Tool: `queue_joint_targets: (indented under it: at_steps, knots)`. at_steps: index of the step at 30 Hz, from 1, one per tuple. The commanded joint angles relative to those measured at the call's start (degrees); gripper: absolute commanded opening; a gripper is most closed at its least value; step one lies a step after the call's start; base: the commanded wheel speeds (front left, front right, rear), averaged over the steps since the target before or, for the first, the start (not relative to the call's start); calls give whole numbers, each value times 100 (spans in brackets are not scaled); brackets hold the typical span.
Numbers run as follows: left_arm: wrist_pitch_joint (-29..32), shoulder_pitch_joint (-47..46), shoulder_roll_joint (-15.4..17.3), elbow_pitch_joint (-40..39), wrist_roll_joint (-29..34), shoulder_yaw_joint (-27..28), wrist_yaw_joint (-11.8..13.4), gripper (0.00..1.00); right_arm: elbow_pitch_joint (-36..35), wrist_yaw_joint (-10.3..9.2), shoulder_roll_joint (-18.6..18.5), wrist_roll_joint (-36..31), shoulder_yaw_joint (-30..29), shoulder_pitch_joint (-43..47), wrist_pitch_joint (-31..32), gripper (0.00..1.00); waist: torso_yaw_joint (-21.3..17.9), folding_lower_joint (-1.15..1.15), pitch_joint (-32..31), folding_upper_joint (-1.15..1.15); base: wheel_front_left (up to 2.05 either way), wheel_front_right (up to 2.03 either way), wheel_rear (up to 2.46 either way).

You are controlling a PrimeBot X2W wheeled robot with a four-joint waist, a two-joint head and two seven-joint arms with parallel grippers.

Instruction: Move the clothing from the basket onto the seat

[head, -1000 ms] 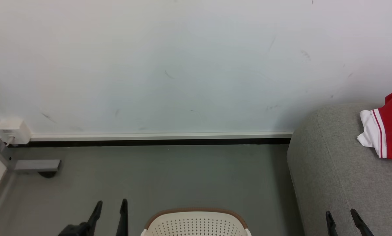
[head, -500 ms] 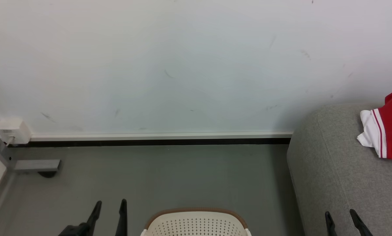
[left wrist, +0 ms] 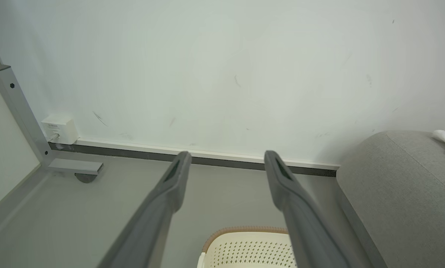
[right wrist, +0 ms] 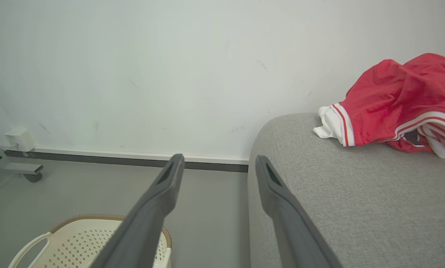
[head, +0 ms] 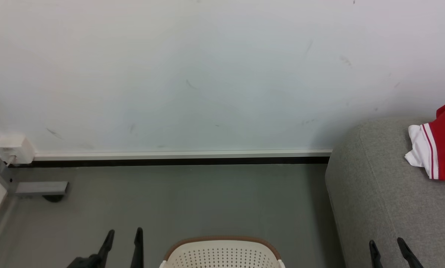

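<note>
We saw no change: the left gripper (head: 125, 230) and right gripper (head: 386, 241) stayed wide open and empty, and the clothing (head: 440, 145) lay on the seat (head: 386, 193) at the right edge, so the task seemed done.

Quick count: one red garment (right wrist: 393, 96), one basket (head: 222, 240), one grey sofa (head: 375, 193), one white wall box (head: 14, 148). Two tools, left tool (head: 125, 232) and right tool (head: 385, 242), two dark fingers (left wrist: 170, 193) each.

Head and both wrist views face the wall (head: 207, 74), sharing basket (head: 222, 256) and seat (head: 375, 193).
</note>
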Motion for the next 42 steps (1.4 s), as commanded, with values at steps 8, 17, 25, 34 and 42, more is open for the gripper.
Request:
queue_joint_targets:
  at_steps: [8, 17, 25, 34, 42]
  knots:
    - [-2, -7, -73, 41, 133, 130, -87, 100, 8, -13, -44, 77, -14, 27, -1, 100, 9, 0, 3, 0, 0, 0, 0]
    - [2, -5, -136, 55, 103, 189, -157, 0, 4, 0, -9, 29, 10, -4, 1, 0, 5, 0, 4, 0, 0, 0, 0]
    - [144, 8, -168, 283, -288, 256, -190, 0, 191, 1, 63, 433, -11, -30, 118, 0, 4, 0, 10, 0, 0, 0, 0]
    - [387, -71, -185, 204, -1249, 374, -281, 0, 146, 0, 88, 1407, -111, -173, 376, 0, 1, 0, 26, 0, 0, 0, 0]
    - [583, -137, -198, 149, -2006, 471, -352, 0, 113, -1, 105, 2177, -188, -284, 579, 0, -1, 0, 39, 0, 0, 0, 0]
